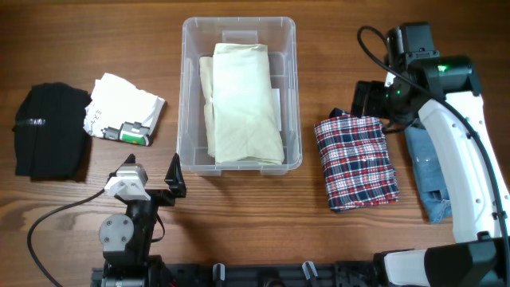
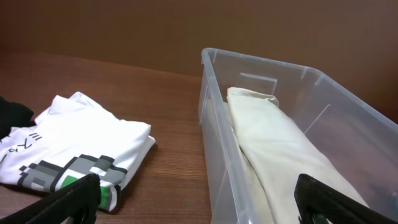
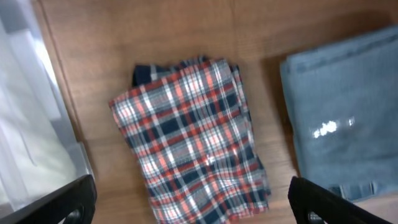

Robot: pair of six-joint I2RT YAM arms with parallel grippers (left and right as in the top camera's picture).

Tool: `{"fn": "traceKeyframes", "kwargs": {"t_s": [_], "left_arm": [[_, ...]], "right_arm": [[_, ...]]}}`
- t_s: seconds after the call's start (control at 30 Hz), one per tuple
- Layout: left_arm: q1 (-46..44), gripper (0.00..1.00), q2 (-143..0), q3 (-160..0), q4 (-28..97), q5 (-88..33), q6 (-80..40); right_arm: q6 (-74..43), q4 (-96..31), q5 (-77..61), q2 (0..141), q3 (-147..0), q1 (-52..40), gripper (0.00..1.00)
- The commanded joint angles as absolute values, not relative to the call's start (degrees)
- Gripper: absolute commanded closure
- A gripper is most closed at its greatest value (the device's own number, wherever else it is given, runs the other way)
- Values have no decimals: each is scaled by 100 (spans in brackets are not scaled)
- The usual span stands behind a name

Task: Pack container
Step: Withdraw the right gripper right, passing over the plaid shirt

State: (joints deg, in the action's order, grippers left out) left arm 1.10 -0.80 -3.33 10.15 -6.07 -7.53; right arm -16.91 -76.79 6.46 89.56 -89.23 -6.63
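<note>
The container [image 1: 186, 104] stands at the middle back of the table [image 1: 239, 215]. A folded cream cloth [image 1: 243, 100] lies along its length, with a strip of bare floor at the far end. The left gripper [image 2: 196, 190] is raised by the tub's near left corner, jaws spread wide and empty, with open wood toward the white shirt [image 1: 123, 112]. The right gripper [image 3: 191, 190] hovers over the plaid cloth [image 1: 356, 162], jaws wide and holding nothing. That cloth lies near the tub's right wall, apart from it, with the jeans [image 1: 426, 171] just beside it.

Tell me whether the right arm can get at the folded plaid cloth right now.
Probably yes: the right tool hangs open directly above the plaid cloth, with nothing lying on it.
</note>
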Motion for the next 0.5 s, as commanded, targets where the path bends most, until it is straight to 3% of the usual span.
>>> {"fn": "traceKeyframes", "kwargs": {"t_s": [0.0,0.47], "left_arm": [[84,0,-38,-303,1013,-596,-622],[84,0,-38,-303,1015,-596,-620]], "right_arm": [[-1920,-7946,513,8960,-8858,-644,0],[-1933,-8385,272,8794,-8473,-646,0]]}}
